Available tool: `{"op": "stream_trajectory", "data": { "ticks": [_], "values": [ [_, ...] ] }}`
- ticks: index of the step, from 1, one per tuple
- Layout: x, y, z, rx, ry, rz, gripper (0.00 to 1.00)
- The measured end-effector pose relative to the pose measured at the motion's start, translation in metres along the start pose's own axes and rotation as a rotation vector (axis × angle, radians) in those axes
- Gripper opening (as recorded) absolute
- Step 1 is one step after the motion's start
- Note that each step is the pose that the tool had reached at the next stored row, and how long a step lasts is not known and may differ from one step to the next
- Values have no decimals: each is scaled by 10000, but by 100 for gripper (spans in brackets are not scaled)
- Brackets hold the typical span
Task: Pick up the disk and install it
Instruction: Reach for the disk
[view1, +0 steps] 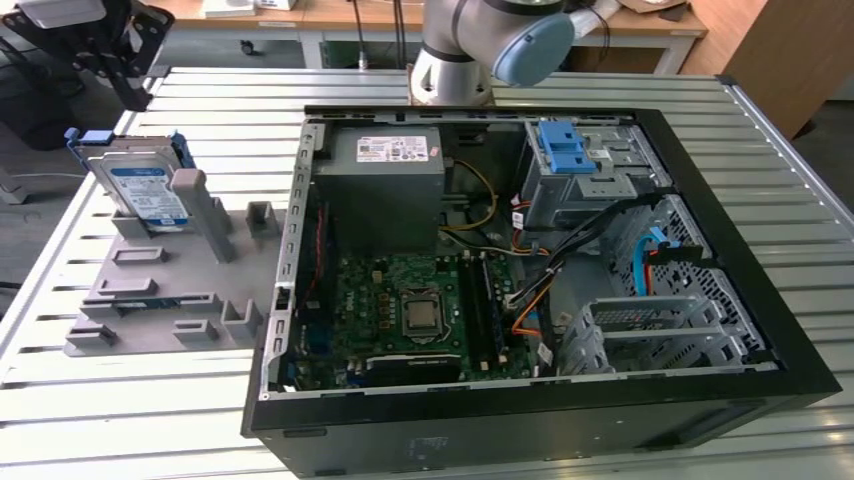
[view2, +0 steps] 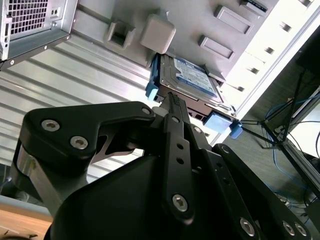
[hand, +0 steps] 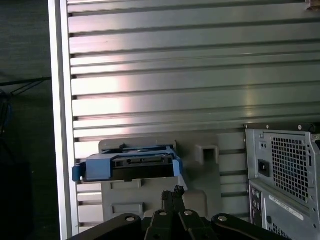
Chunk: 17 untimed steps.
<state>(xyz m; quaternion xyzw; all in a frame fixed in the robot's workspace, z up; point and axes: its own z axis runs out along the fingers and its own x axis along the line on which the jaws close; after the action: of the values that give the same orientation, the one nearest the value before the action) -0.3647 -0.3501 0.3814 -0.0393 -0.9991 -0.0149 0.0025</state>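
The disk (view1: 140, 190) is a silver-grey drive with a white-and-blue label in a blue carrier frame. It stands on edge in the grey fixture (view1: 160, 290) at the exterior view's left, beside the open computer case (view1: 747, 250). My gripper (view1: 131, 95) hangs above and behind the disk, apart from it. In both wrist views the disk (view2: 192, 77) (hand: 132, 167) lies just beyond my gripper (view2: 172, 100) (hand: 172, 192). The gripper is shut, with nothing between the black fingertips.
Inside the case are a grey power-supply box (view1: 387, 180), a green motherboard (view1: 400, 310), a metal drive bay with a blue latch (view1: 574, 150) and a metal cage (view1: 654, 325). The ribbed metal table (view1: 134, 420) ends close to the fixture. The case's rear panel (hand: 285, 175) stands near my gripper.
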Motion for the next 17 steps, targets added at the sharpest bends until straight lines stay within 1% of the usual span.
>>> {"op": "stream_trajectory", "data": {
  "ticks": [7, 17],
  "values": [
    [93, -2, 9, 0, 0, 0, 11],
    [252, 1, 22, -1, -1, 1, 11]
  ]
}}
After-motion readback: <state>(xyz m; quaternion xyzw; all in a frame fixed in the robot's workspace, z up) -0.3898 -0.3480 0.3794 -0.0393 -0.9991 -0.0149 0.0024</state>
